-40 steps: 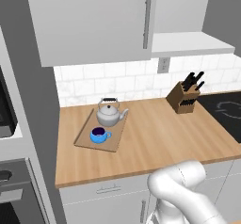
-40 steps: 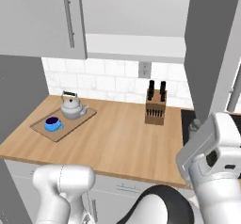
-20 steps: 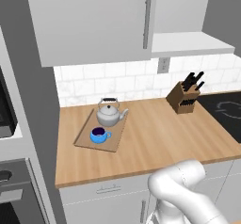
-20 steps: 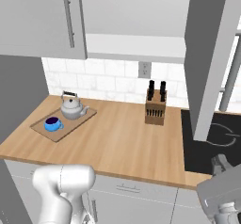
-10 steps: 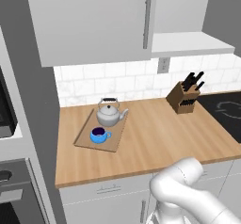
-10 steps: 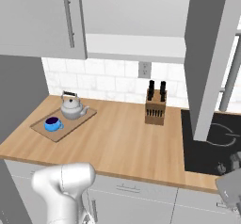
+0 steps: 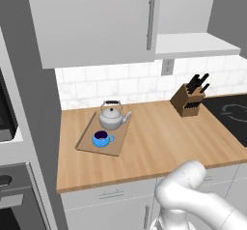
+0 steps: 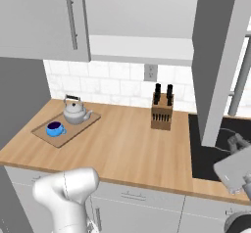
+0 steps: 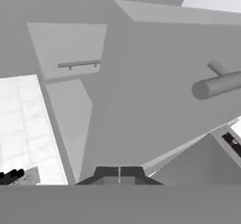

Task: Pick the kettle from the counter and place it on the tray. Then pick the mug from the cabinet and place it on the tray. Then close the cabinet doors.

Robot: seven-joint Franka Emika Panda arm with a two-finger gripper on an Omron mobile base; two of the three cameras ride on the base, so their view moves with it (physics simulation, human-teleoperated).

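Arm: white elbow low at counter [image 7: 159, 147] front edge; claw [image 9: 119, 172] clenched, empty, facing grey cabinet panels.
Tray [image 7: 104, 134]: left on counter, kettle [image 7: 112, 116] behind, mug [image 7: 101, 138] in front, both on it.
Room: bare wood between tray and knife block [image 7: 189, 98].
Cabinet doors [image 7: 96, 21]: one open above the stove, others shut.
Hidden: claw tips mostly cut off.
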